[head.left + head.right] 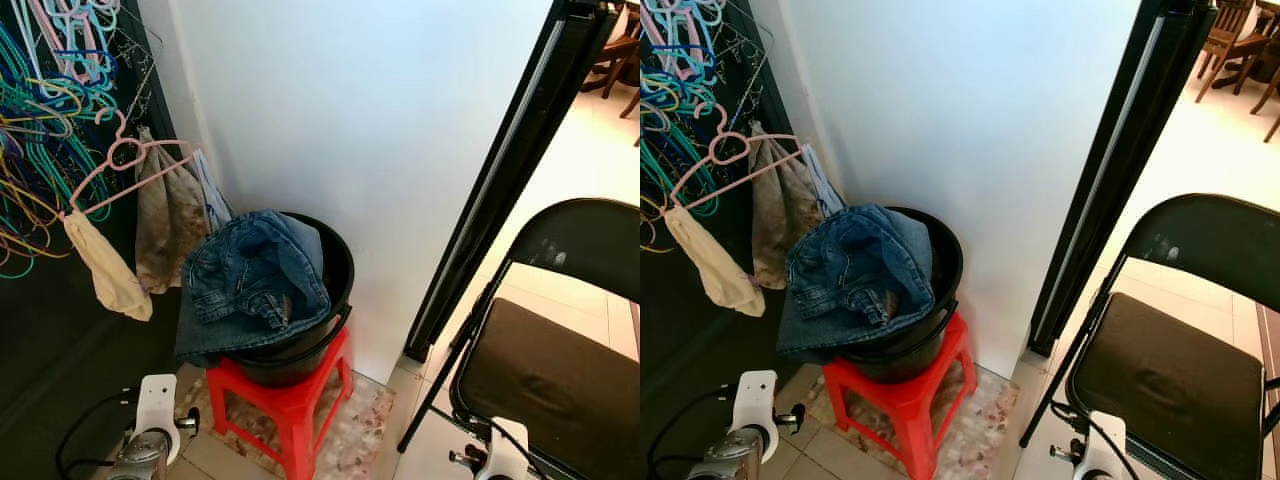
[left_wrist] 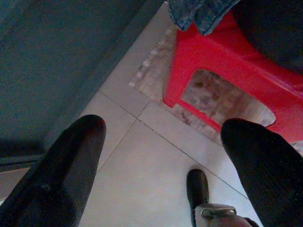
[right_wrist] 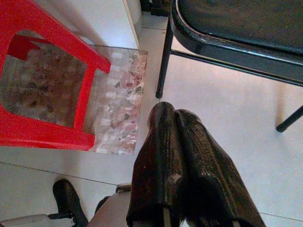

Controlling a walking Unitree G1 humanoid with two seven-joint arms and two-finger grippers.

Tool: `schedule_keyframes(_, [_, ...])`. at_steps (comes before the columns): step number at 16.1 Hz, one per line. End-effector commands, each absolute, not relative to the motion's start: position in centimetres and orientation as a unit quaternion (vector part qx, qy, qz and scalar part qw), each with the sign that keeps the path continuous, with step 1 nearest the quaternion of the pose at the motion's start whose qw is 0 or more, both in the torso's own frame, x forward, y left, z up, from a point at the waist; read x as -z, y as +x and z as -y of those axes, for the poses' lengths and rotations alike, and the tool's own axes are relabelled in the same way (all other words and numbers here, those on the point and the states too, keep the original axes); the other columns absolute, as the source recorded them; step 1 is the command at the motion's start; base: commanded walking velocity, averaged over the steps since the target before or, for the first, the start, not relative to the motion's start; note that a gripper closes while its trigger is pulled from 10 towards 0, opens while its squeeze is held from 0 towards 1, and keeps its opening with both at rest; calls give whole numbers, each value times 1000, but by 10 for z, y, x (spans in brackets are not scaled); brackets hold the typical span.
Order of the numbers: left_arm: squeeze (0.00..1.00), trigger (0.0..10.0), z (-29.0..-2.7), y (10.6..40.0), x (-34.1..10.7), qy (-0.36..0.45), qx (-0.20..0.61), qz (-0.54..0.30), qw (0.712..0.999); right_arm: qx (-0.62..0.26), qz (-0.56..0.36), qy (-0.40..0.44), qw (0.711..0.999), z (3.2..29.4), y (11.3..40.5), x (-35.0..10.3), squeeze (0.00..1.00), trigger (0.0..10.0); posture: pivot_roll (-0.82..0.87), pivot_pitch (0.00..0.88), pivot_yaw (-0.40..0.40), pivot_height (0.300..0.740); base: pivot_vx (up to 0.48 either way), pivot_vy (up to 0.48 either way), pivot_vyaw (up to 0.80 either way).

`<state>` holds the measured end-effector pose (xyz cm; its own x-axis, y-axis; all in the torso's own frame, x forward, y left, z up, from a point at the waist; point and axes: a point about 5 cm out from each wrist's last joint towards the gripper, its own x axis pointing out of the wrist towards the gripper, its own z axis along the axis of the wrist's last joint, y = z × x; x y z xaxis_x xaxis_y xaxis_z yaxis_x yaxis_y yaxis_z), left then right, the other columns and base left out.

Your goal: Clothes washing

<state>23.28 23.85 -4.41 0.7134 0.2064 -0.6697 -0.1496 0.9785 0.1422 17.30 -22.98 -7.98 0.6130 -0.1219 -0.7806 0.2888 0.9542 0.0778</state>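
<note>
Jeans [image 1: 255, 280] sit heaped across the top of a black bucket [image 1: 325, 320], one leg spilling over the left rim, and the bucket is perched on a red stool [image 1: 290, 395] against the white wall, which puts the laundry up at arm height rather than down on the floor. Under the stool lies a small flowered mat [image 3: 120, 101]. On the far left, coloured hangers [image 1: 45, 110] crowd a rack, a pink one carrying a pale cloth [image 1: 105, 270], so this looks like the drying corner. On the right stands a black folding chair [image 1: 560, 370], well apart from the bucket. Both arms hang low, neither near the jeans. The left gripper [image 2: 163, 161] points at the floor tiles just beside the stool's leg, its fingers [image 2: 66, 170] spread wide with nothing between them. The right gripper [image 3: 177, 156] hangs between stool and chair, fingers pressed together and holding nothing. My read: nothing has been lifted yet, and reaching up to the jeans comes first.
</note>
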Motion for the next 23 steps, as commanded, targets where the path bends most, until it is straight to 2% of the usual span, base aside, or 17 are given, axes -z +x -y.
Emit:
schedule_keyframes(1, [0,10000,-238,233,45,36,-96,-371,923,121,-425,105,891,230,173,80,0,10000,-5,0,-27,740,0,0,0])
schedule_keyframes(5, [0,10000,-238,233,45,36,-96,-371,923,121,-425,105,891,230,173,80,0,10000,-5,0,-27,740,0,0,0])
schedule_keyframes(6, [0,10000,-242,207,59,38,-79,-398,913,124,-426,104,890,230,169,81,0,10000,5,0,-11,740,0,0,0])
schedule_keyframes(8, [0,10000,-243,196,65,36,-74,-410,909,123,-425,108,890,230,168,82,0,10000,5,0,-11,740,0,0,0])
schedule_keyframes(13, [0,10000,-237,199,65,36,-69,-408,910,122,-426,107,890,229,167,82,0,10000,6,0,-10,740,0,0,0])
schedule_keyframes(20, [0,10000,-242,207,59,42,-85,-392,915,123,-426,109,890,229,169,82,0,10000,10,0,-12,740,0,0,0])
schedule_keyframes(23, [0,10000,-260,219,45,27,-131,-359,924,127,-425,111,889,228,169,82,0,10000,8,0,-10,740,0,0,0])
